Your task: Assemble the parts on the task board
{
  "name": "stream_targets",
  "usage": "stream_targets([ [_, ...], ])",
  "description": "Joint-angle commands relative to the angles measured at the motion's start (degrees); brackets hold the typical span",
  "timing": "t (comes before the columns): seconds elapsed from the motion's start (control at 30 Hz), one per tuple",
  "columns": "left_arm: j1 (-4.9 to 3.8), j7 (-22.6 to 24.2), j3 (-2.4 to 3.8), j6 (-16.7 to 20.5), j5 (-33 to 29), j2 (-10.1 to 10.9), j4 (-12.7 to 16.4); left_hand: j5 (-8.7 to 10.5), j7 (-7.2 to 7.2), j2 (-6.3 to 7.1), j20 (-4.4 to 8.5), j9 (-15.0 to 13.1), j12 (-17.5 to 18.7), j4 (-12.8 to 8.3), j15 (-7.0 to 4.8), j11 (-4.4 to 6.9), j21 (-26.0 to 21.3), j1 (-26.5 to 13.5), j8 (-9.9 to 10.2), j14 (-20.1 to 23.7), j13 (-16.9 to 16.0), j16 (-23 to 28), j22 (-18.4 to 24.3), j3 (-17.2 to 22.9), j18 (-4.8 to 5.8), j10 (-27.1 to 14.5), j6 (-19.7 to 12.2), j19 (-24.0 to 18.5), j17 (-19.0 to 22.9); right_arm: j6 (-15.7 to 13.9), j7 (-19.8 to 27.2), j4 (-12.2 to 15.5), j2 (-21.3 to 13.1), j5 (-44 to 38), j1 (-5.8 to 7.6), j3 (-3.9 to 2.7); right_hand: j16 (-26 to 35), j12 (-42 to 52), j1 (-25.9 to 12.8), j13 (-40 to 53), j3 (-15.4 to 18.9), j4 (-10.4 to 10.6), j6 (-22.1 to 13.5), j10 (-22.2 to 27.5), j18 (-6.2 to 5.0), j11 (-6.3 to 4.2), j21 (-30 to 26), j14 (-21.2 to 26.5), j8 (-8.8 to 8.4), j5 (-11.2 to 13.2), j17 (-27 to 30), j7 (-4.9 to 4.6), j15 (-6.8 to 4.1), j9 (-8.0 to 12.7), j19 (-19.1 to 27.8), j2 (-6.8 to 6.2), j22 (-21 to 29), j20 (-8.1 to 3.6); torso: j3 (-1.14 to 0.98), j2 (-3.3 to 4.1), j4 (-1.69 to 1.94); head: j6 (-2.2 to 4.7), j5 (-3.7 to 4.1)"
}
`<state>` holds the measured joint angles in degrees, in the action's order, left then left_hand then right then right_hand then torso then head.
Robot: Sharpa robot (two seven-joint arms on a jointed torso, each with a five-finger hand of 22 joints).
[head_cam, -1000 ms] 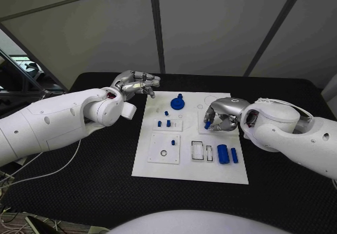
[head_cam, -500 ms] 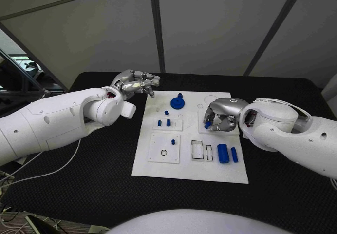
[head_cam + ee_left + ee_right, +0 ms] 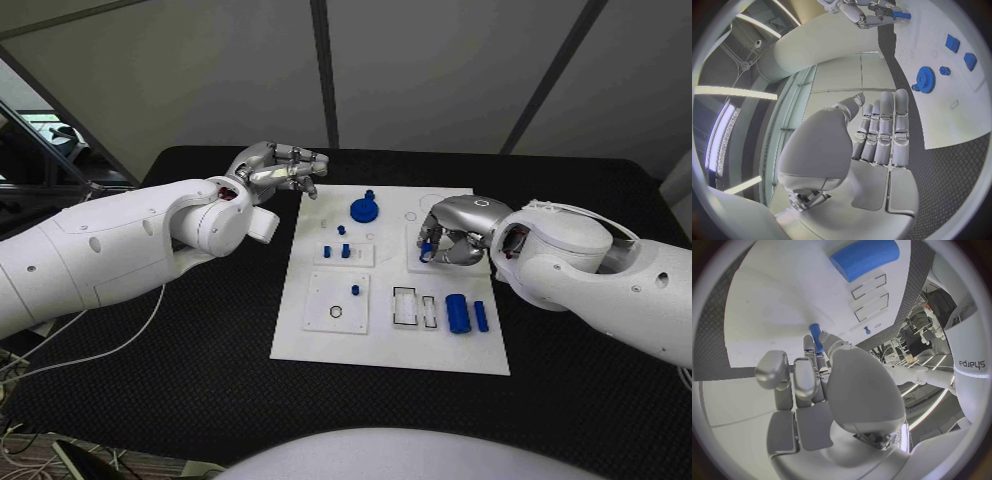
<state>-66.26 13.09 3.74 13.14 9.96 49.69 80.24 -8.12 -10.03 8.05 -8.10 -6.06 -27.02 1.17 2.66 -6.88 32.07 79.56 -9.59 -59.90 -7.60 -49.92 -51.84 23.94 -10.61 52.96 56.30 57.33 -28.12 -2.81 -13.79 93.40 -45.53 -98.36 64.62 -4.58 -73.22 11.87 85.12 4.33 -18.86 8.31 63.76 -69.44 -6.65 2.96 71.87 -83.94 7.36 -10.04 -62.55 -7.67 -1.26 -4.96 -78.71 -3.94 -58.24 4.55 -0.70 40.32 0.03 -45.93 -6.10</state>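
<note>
The small blue peg-shaped part (image 3: 427,249) sat pinched in the fingertips of the right silver hand (image 3: 453,236), over the right-centre area of the white rectangular task board (image 3: 389,345). In the right wrist view the same part (image 3: 816,335) stuck out past the fingertips (image 3: 809,346), w/ the board's white surface just beyond it; whether it touched the board couldn't be told. Right hand's fingers were curled in close around the peg.

Elsewhere on the board: a round blue gear-like disc (image 3: 365,211) near the far edge, w/ a small blue post (image 3: 371,195) just behind it. Two short blue pegs (image 3: 336,252) stood on a raised white oblong block left of centre, another tiny blue piece (image 3: 342,232) just beyond them. A second white block nearer the robot carried one small blue pin (image 3: 355,291) and a dark ring. To the right of that, two rectangular slots, then a fat blue cylinder (image 3: 457,314) and a slim blue bar (image 3: 480,318) lying side by side, close but apart.

The left silver hand (image 3: 278,168) hovered off the board's far-left corner, above the black textured table (image 3: 173,390), holding nothing. In the left wrist view its fingers (image 3: 882,131) lay straight and side by side, thumb apart.
</note>
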Motion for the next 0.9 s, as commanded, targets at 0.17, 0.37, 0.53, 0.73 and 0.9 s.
stream_targets([
  [0.17,-0.11,0.2,0.05,-0.7,0.1,0.0,0.0,0.07,-0.13,-0.66,-0.21,0.1,-0.3,0.1,0.04,0.01,-0.3,0.1,-0.1,0.4,0.0,0.3,0.1,-0.2,0.22,-0.5,0.0,0.0,0.0,-4.8,-0.9,1.2,-0.8,0.2,0.25,-0.21,-0.3,-0.7,-0.1,0.1,-1.0,-0.5,1.4,-0.9,1.01,-0.11,0.6,-1.6,0.51,0.0,-0.2,0.93,-0.49,-0.8,-0.7,1.02,-0.7,-0.15,-0.02,-0.09,-0.04,-0.04,0.07],
  [0.37,-0.11,0.1,0.05,-0.7,0.1,0.0,-0.2,0.07,-0.13,-0.66,-0.21,0.1,-0.3,0.1,0.04,0.01,-0.3,0.1,-0.1,0.4,0.0,0.3,0.1,-0.2,0.22,-0.5,0.0,0.0,0.0,-6.7,-0.8,6.0,-3.2,2.4,0.30,-0.35,-0.2,-1.1,-0.1,0.1,-1.2,-0.8,1.4,-1.0,1.00,-0.09,0.6,-1.6,0.48,0.0,0.0,0.87,-0.50,-0.8,-0.6,0.78,-0.6,-0.20,0.05,-0.15,-0.02,0.18,0.15],
  [0.53,-0.11,0.1,0.05,-0.7,0.1,-0.1,-0.4,0.07,-0.13,-0.66,-0.21,0.1,-0.3,0.1,0.04,0.01,-0.3,0.1,-0.1,0.4,0.0,0.3,0.1,-0.2,0.22,-0.5,0.0,0.0,0.0,-8.3,-0.3,10.0,-4.2,3.9,0.34,-1.04,-0.3,-1.3,-0.3,0.1,-1.3,-1.0,1.3,-1.1,1.03,-0.06,0.7,-1.5,0.45,-0.1,0.0,0.82,-0.49,-0.8,-0.7,0.58,-0.8,-0.21,0.08,-0.15,0.04,0.31,0.15],
  [0.73,-0.11,0.1,0.05,-0.7,0.1,-0.3,-0.6,0.07,-0.13,-0.66,-0.21,0.1,-0.3,0.1,0.04,0.01,-0.3,0.1,-0.1,0.4,0.0,0.3,0.1,-0.2,0.22,-0.5,0.0,0.0,0.0,-9.4,0.6,12.0,-3.0,5.5,0.35,-1.39,-0.3,-1.4,-0.3,0.1,-1.4,-1.2,1.4,-1.1,1.04,-0.05,0.7,-1.5,0.44,-0.2,-0.1,0.80,-0.49,-0.9,-0.7,0.52,-0.9,-0.22,0.06,-0.10,0.01,0.31,-0.17],
  [0.9,-0.11,0.1,0.05,-0.8,0.1,-0.5,-0.7,0.07,-0.13,-0.66,-0.21,0.1,-0.3,0.1,0.04,0.01,-0.3,0.1,-0.1,0.4,0.0,0.3,0.1,-0.2,0.22,-0.5,0.0,0.0,0.0,-9.4,1.7,10.9,0.5,5.9,0.26,-1.20,-0.3,-1.6,-0.4,0.1,-1.5,-1.3,1.4,-1.1,1.04,-0.03,0.8,-1.5,0.42,-0.2,-0.1,0.76,-0.48,-0.9,-0.6,0.43,-0.9,-0.23,0.03,-0.05,0.01,0.07,-0.86],
])
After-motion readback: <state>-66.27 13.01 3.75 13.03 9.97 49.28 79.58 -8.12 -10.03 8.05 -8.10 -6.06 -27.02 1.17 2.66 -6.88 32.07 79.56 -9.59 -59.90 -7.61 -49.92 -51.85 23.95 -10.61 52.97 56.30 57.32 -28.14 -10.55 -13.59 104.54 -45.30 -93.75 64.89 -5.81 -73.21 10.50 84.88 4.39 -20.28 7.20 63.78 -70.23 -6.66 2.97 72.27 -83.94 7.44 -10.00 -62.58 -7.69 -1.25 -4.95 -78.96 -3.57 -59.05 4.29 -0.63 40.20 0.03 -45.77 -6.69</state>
